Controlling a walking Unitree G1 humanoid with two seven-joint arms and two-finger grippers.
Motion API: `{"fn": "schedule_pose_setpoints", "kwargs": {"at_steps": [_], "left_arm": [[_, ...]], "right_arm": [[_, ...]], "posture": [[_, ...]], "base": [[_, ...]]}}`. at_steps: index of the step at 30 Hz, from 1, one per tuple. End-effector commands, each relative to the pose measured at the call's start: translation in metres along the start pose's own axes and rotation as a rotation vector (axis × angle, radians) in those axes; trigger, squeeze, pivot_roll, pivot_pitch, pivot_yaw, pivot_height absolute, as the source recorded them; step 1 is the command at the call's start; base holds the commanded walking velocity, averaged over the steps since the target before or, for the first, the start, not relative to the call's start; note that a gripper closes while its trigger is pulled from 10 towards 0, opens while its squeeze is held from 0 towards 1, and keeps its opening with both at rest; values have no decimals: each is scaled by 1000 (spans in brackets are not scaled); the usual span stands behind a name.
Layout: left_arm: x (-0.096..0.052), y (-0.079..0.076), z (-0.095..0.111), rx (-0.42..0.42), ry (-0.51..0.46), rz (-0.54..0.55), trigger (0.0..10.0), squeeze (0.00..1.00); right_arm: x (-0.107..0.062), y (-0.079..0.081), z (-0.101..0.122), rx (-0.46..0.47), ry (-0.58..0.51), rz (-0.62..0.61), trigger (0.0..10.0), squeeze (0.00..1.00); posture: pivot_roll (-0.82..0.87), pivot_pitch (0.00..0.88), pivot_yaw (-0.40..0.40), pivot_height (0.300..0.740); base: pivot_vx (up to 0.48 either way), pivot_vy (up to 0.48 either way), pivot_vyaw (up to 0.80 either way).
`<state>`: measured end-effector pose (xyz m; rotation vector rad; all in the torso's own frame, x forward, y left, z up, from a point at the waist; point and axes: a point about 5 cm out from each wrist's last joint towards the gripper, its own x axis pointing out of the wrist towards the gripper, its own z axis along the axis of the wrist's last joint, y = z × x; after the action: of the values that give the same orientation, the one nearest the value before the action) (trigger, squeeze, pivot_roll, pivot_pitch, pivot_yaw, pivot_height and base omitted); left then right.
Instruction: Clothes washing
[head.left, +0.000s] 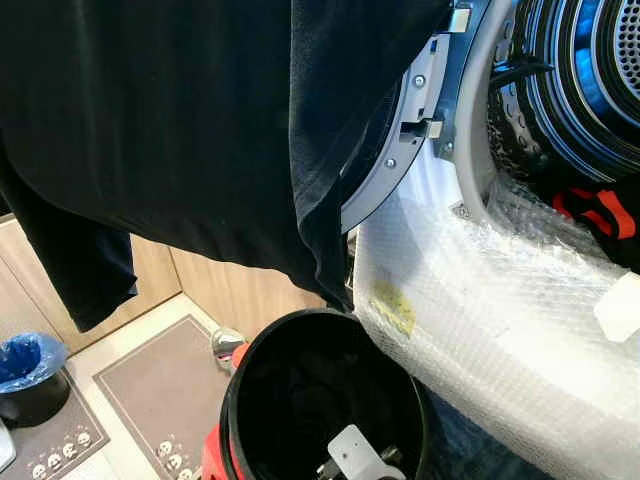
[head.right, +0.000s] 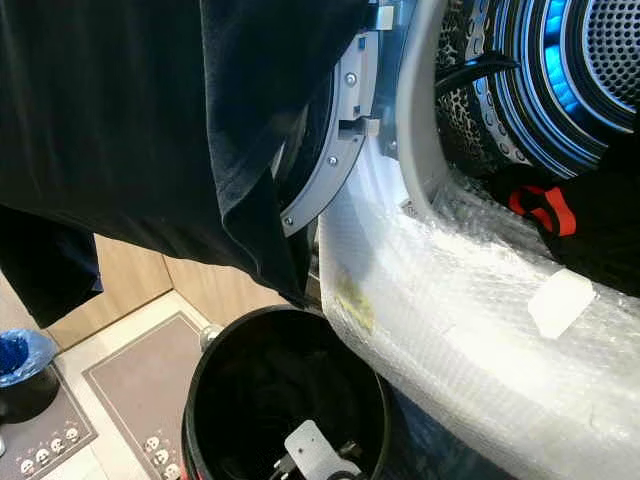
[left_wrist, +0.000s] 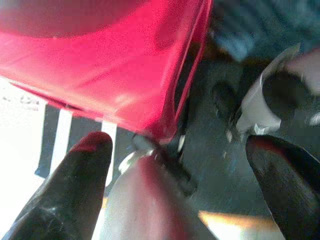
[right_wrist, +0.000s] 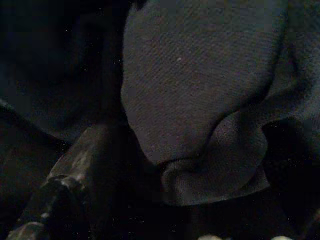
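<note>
Two black fingers (left_wrist: 75, 180) of the left gripper (left_wrist: 175, 175) stand spread wide apart with nothing between them, hanging close under the red side of the laundry bucket (left_wrist: 115, 65). In the right wrist view one dark finger (right_wrist: 75, 170) of the right gripper lies against folds of the black garment (right_wrist: 200, 100); whether it pinches the cloth I cannot tell.

In the head views the black garment (head.left: 180, 130) hangs high across the upper left, draped in front of the open washer door (head.left: 400, 150), its lower corner dangling just above the bucket's black rim (head.left: 240, 370). To the right lies the washing machine's opening, its front wrapped in bubble wrap (head.left: 480, 300), with the steel drum (head.left: 590, 70) lit blue inside. A red-and-black item (head.left: 600, 215) rests at the drum's mouth. On the floor to the left sit a grey mat (head.left: 160, 390) and a small bin with a blue bag (head.left: 30, 375).
</note>
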<state>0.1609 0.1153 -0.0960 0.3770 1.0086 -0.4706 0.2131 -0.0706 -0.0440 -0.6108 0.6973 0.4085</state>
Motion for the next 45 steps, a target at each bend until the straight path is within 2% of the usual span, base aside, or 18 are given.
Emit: {"fn": "schedule_pose_setpoints", "kwargs": {"at_steps": [1,7,23,34,45], "left_arm": [[0,-7,-7,4,39,-22,10000,0],[0,-6,-7,4,40,-19,10000,0],[0,-4,-6,7,38,-16,10000,0],[0,9,0,23,29,8,10000,0],[0,13,3,37,26,13,10000,0]], "right_arm": [[-87,-64,255,383,-1080,731,10000,0],[-78,-64,243,381,-1034,701,10000,0],[-73,-64,238,379,-1019,683,10000,0],[-60,-71,230,397,-989,626,10000,0],[-57,-77,227,409,-991,619,10000,0]], "posture": [[24,0,-130,740],[23,0,-128,740],[20,0,-122,740],[10,0,-102,740],[7,0,-94,740]], "base": [[0,0,0],[0,0,0],[0,0,0],[0,0,0],[0,0,0]]}}
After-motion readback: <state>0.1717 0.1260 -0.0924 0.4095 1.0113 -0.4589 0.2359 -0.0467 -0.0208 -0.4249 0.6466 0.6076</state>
